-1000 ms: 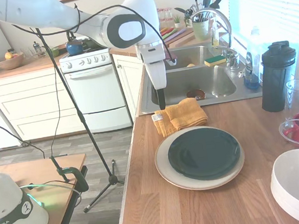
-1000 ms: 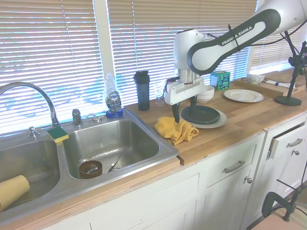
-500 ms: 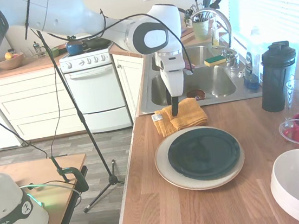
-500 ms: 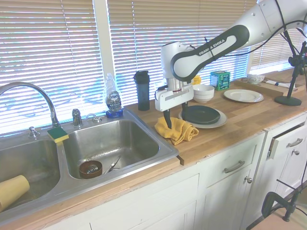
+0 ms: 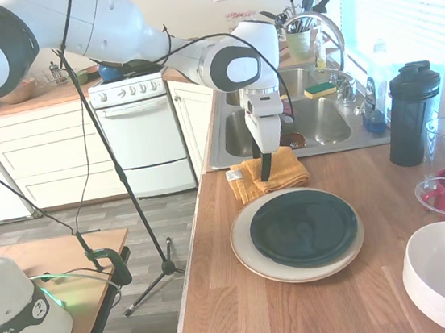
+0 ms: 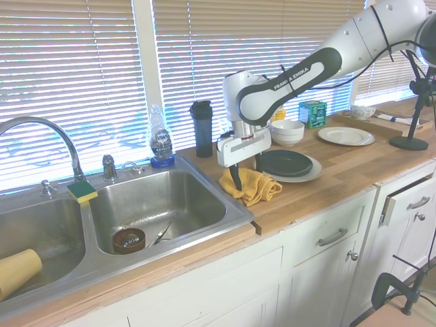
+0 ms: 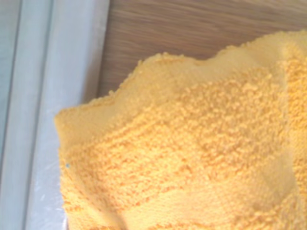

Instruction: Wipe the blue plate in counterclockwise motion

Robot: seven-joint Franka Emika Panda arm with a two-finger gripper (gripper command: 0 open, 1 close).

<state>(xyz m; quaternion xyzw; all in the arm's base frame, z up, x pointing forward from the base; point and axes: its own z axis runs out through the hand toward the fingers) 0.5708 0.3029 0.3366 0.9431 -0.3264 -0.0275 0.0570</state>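
my gripper was down on yellow cloth by sink (jaw state unclear). blue plate sat nearby on cream plate, untouched.

One blue plate, one cream plate, one yellow cloth, one sponge

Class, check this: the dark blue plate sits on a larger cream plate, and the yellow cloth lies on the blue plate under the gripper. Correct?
Not quite. The yellow cloth lies on the wooden counter beside the sink, not on the blue plate, as the first exterior view shows. The rest holds.
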